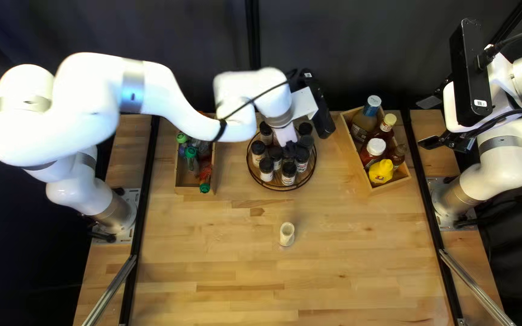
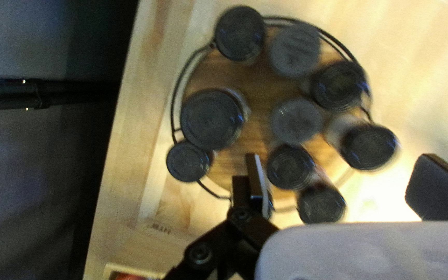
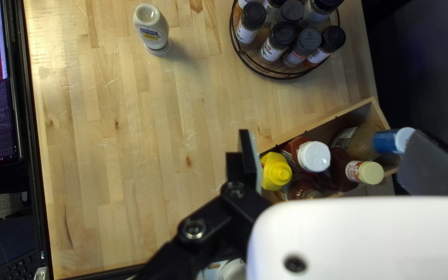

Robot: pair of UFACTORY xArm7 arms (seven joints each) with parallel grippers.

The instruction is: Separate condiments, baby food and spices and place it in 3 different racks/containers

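Three holders take nearly everything: pouches (image 1: 205,174) in the small box (image 1: 191,191), spice jars (image 1: 266,171) on the round rack (image 1: 283,189), sauces (image 1: 381,171) in the slanted box (image 1: 389,185). One pale bottle (image 1: 286,234), probably a condiment, remains to be racked from the surface (image 1: 225,259). The left gripper (image 2: 340,171), at the rack, and the right gripper (image 3: 330,150) have fingers spread, gripping nothing.

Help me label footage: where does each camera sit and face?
Top left: above the table's near edge, slanting down; shows left arm, right arm.
Left wrist: on left arm, looking past left gripper, open, at spice rack.
Right wrist: on right arm, looking past right gripper, open, at condiment box.
All share the spice rack.
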